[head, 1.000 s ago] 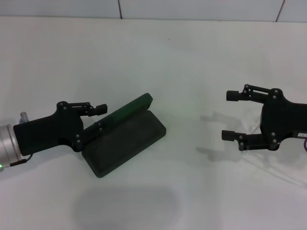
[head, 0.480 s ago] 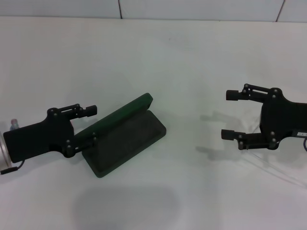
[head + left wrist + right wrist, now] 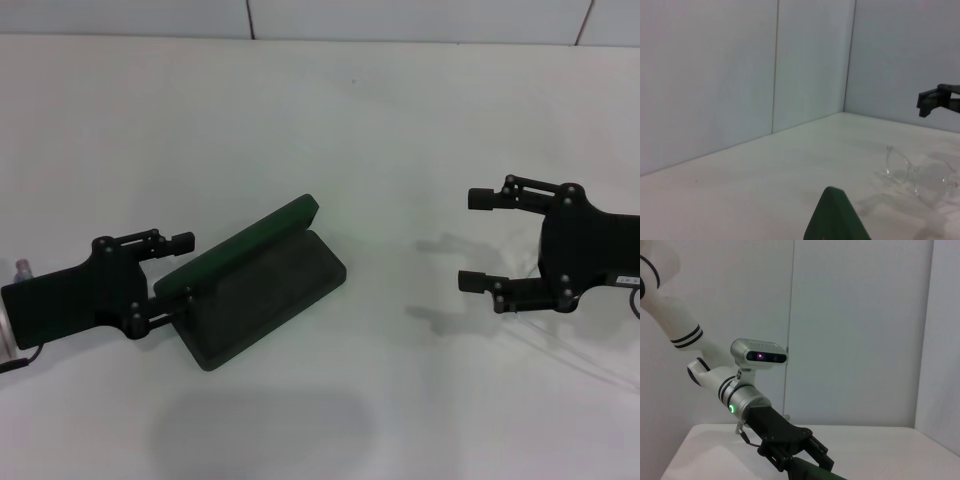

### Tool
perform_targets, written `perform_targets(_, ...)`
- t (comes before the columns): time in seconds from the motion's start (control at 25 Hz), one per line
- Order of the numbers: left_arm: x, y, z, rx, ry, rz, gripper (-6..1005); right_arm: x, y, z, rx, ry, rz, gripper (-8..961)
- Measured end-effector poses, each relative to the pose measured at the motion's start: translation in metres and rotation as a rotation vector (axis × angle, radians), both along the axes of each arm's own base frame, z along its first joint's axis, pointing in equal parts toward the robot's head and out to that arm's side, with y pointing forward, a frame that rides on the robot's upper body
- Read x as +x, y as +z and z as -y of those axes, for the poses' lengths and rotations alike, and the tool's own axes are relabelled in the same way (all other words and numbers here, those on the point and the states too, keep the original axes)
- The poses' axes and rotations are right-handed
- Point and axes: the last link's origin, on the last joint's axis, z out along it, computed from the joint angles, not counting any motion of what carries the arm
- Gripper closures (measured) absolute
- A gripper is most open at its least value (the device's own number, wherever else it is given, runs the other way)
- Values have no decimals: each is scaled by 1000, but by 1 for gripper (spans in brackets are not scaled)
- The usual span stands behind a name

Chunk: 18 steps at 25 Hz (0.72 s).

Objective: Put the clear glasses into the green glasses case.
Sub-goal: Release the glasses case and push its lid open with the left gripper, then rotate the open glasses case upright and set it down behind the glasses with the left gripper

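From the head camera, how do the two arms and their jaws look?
Both grippers, left gripper and right gripper, are matte black with thin linkage fingers. The left arm has a silver wrist ring, a green light and white links with black bands. A thin cable runs by the right one.

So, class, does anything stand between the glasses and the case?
Nothing visible does. The table between the glasses and the open case is bare. The left gripper sits at the case's other end; the right gripper hovers open by the glasses.
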Motion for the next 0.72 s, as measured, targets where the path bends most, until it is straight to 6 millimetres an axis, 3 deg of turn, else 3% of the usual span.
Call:
perform_targets(0.4, -6, 0, -1, 24, -2, -41, 449, -3, -2, -1, -9, 10, 2, 83)
perform_targets(0.6, -6, -1, -2, 31, -10, -58, 643, -4, -2, -2, -13, 14, 4, 83)
perform_targets(0.72, -5, -2, -4, 32, -15, -59, 648, -5, -2, -3, -12, 17, 4, 83)
